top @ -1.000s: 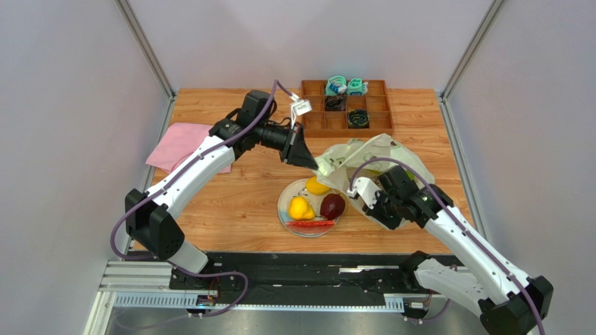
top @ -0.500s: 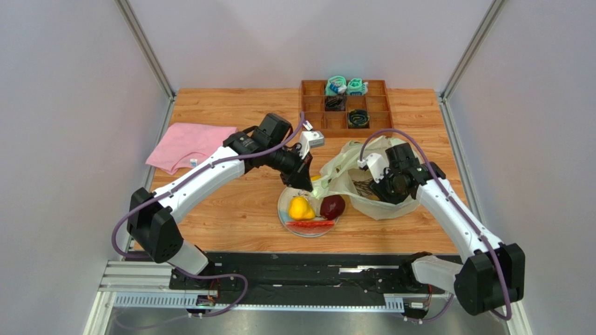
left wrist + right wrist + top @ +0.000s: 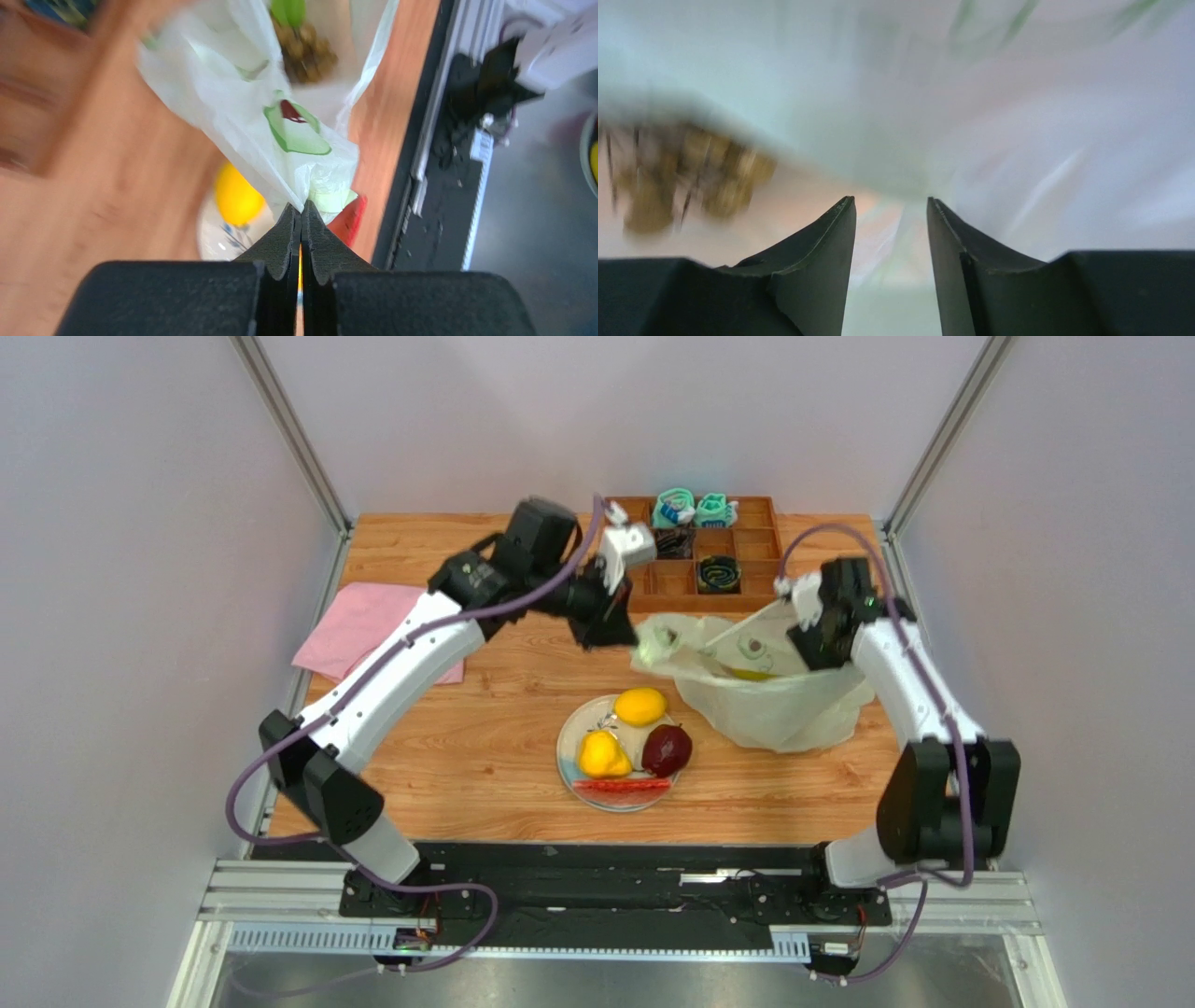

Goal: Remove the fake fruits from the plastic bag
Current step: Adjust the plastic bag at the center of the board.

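The pale plastic bag (image 3: pixel 769 703) hangs from my left gripper, right of the white plate (image 3: pixel 572 735). My left gripper (image 3: pixel 627 633) is shut on the bag's left rim; in the left wrist view its jaws (image 3: pixel 302 208) pinch the film (image 3: pixel 238 105). My right gripper (image 3: pixel 811 634) is at the bag's right rim, jaws apart (image 3: pixel 891 210), with blurred film (image 3: pixel 990 105) in front of them. Inside the bag lie a yellow piece (image 3: pixel 751 672), a brownish cluster (image 3: pixel 305 45) and a green piece (image 3: pixel 289 10). On the plate lie a yellow pear (image 3: pixel 603 753), a yellow round fruit (image 3: pixel 641 706), a dark red fruit (image 3: pixel 666 749) and a red slice (image 3: pixel 620 787).
A brown wooden tray (image 3: pixel 765 585) with teal and black items stands at the back, just behind the bag. A pink folded cloth (image 3: pixel 368 627) lies at the left. Metal frame posts stand at both back corners.
My left gripper has lifted the bag's rim up and back, off the plate. My right arm has swung from the bag's front to its back right, and the bag hangs slack.
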{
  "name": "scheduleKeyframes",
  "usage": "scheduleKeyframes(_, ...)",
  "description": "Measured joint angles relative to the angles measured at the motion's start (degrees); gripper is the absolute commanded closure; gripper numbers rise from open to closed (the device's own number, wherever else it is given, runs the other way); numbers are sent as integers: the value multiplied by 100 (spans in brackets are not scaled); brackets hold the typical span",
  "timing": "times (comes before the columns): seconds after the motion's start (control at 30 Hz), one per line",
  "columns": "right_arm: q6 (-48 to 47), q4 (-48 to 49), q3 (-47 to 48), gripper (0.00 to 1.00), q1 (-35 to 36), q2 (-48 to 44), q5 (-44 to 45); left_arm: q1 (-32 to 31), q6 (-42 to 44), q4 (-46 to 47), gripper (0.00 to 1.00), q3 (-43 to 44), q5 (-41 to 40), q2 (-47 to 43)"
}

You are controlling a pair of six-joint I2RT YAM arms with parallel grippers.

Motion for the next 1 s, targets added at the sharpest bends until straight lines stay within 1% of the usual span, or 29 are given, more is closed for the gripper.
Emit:
scheduleKeyframes(0.03,4,-20,507,54,-136,319,39,94,11,17,100,651,44,247)
scheduleKeyframes(0.07,13,-63,1274,55,-289,767,81,210,9,81,100,1298,85,522)
scheduleKeyframes(0.1,13,-81,1958,55,-407,1156,157,315,4,125,100,1790,138,730)
scheduleKeyframes(0.13,9,-63,2669,56,-540,1554,280,446,-31,162,100,2461,210,1029)
scheduleKeyframes(0.2,15,-105,3816,58,-769,2138,452,605,-125,232,100,3491,280,1547)
scheduleKeyframes(0.27,81,-184,4588,59,-1054,2474,422,721,-225,238,100,4424,352,2048)
scheduleKeyframes(0.33,136,-339,4977,58,-1305,2553,317,739,-334,361,100,4830,424,2306)
scheduleKeyframes(0.37,140,-385,5029,58,-1410,2479,243,723,-378,404,100,4865,476,2339)
scheduleKeyframes(0.4,142,-343,4881,58,-1480,2299,175,704,-413,385,100,4857,546,2343)
scheduleKeyframes(0.47,94,-297,4155,57,-1565,1694,2,654,-446,426,100,4625,765,2229)
scheduleKeyframes(0.5,28,-153,3438,56,-1591,1215,-120,638,-448,411,100,4347,898,2085)
scheduleKeyframes(0.6,-278,-136,1198,53,-1530,-348,-549,588,-433,361,100,2905,1220,1373)
scheduleKeyframes(0.63,-380,-195,643,52,-1482,-715,-649,544,-391,400,100,2225,1270,1071)
scheduleKeyframes(0.67,-562,-81,-120,51,-1386,-1169,-769,514,-361,315,100,1733,1300,848)
scheduleKeyframes(0.7,-691,-116,-612,49,-1283,-1423,-828,431,-284,188,100,1141,1314,623)
scheduleKeyframes(0.77,-925,-105,-1703,48,-1080,-1759,-892,210,-203,20,100,391,1360,433)
scheduleKeyframes(0.83,-1051,-181,-2382,46,-1003,-1792,-901,-96,-144,-111,100,-232,1416,402)
scheduleKeyframes(0.87,-1080,-278,-2562,46,-1010,-1801,-883,-199,-149,-160,100,-426,1419,415)
scheduleKeyframes(0.93,-1095,-413,-2627,46,-1016,-1947,-933,-428,-179,-219,100,-741,1432,435)
scheduleKeyframes(1.0,-1108,-520,-2457,47,-1019,-2225,-1108,-520,-240,-210,100,-763,1464,446)
